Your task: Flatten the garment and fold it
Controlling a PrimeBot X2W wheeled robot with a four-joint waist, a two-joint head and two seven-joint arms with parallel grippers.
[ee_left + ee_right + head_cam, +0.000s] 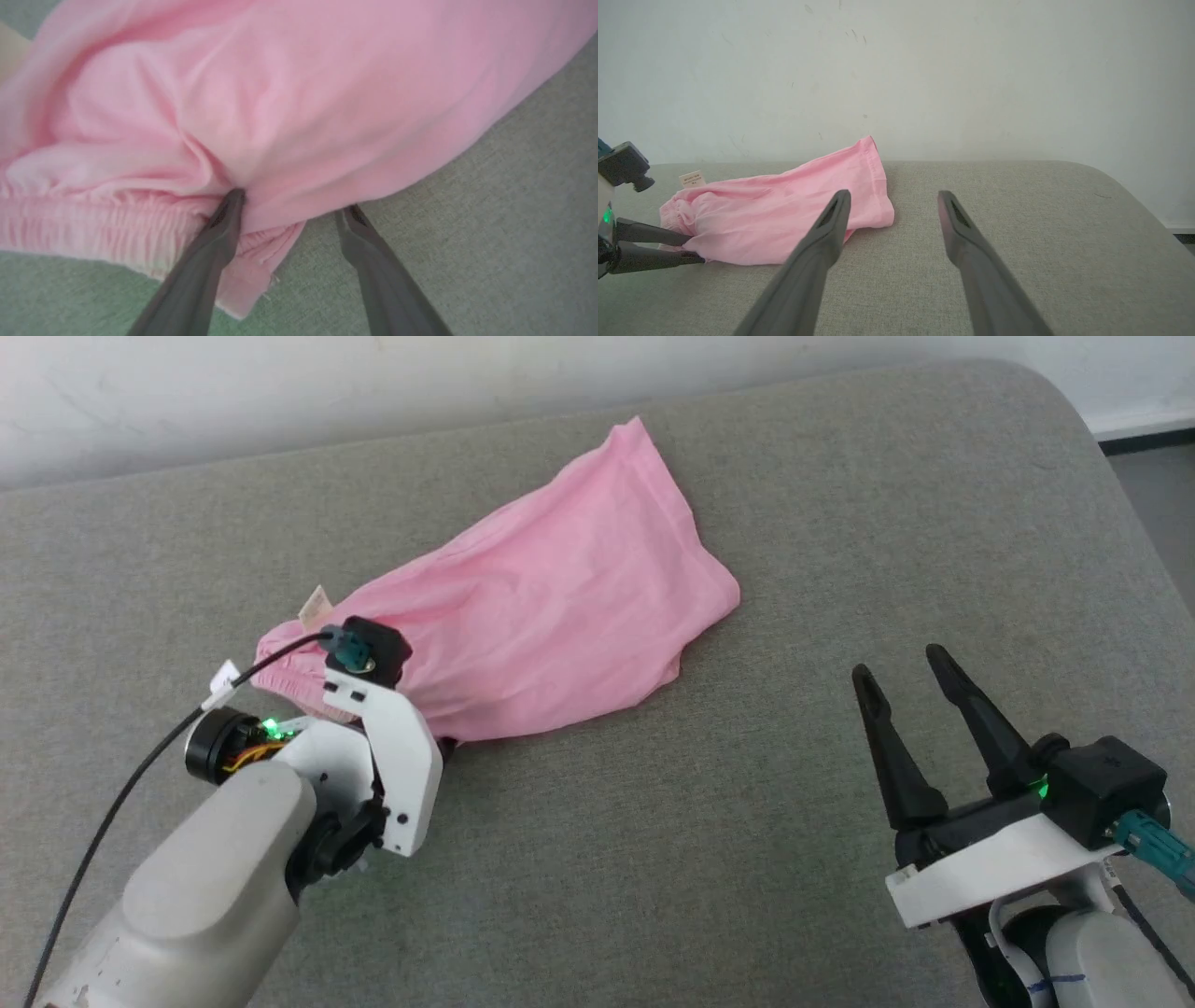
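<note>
Garment, waistband corner between parted fingers of the left hand

Matt cloth garment, smooth surface

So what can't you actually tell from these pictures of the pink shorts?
- Head view: the left gripper has its fingers hidden beneath its own white wrist and the garment.
- Label: print too small to read in the head and right wrist views.
- Left wrist view: the garment's far end is cut off by the edges, and the fabric is blurred.
- Garment's underside: hidden against the grey cushion.
</note>
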